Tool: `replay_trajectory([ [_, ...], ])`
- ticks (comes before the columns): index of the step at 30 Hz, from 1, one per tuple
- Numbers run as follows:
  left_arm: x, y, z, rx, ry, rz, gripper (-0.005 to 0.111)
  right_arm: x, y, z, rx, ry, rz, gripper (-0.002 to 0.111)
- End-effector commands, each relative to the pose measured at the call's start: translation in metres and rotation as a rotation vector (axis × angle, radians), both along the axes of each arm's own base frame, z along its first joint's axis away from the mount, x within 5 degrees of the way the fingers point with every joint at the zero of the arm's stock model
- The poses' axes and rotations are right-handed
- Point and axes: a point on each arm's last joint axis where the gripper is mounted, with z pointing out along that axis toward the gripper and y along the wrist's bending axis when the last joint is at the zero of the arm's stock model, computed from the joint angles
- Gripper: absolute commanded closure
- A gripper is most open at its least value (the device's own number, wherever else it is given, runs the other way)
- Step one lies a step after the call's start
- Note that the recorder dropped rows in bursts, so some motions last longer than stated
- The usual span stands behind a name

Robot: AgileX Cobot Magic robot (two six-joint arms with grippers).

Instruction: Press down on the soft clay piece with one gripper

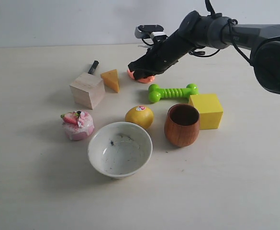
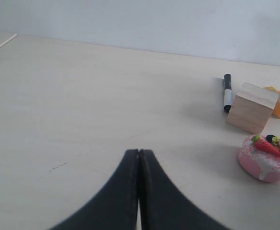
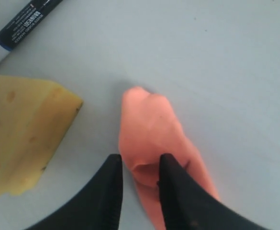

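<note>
Nearest us sits the white bowl on the pale table; we take it as the centre of the dial in the exterior view. The right arm reaches in from two o'clock, and the right gripper is down on the clay at twelve, on the far side of the group. The yellow cube lies at two, the wooden cup also at two, the wooden block at eleven and the green bone at one. The pink cake is at ten, and the lemon is just off the rim at one.

From the clay, the cheese wedge is near at nine, not touching, and the marker lies farther off at ten.

In the right wrist view the clay is an elongated lump. Its long axis runs in line with the fingers and its rounded end points away from them. The fingers are slightly parted; one tip is sunk into a dent in the clay, the other beside its edge.

The left gripper is clenched, fingers together over bare table.
</note>
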Motion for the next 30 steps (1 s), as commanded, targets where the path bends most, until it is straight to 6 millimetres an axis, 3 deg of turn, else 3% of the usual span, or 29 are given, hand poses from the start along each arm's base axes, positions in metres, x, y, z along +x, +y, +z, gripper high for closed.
replay_trajectory([
  [1,0.0,0.0,0.001,-0.007,-0.012,0.002,0.107,0.002,0.0,0.016,0.006,-0.039,-0.01,0.081],
  [10,0.0,0.0,0.001,-0.007,-0.012,0.002,0.107,0.002,0.0,0.03,0.013,-0.064,-0.011,0.081],
  [24,0.0,0.0,0.001,-0.007,-0.012,0.002,0.107,0.001,-0.002,0.02,-0.015,-0.052,0.004,0.081],
  [30,0.0,0.0,0.001,-0.007,-0.012,0.002,0.107,-0.001,-0.002,0.005,-0.026,-0.008,0.018,0.081],
])
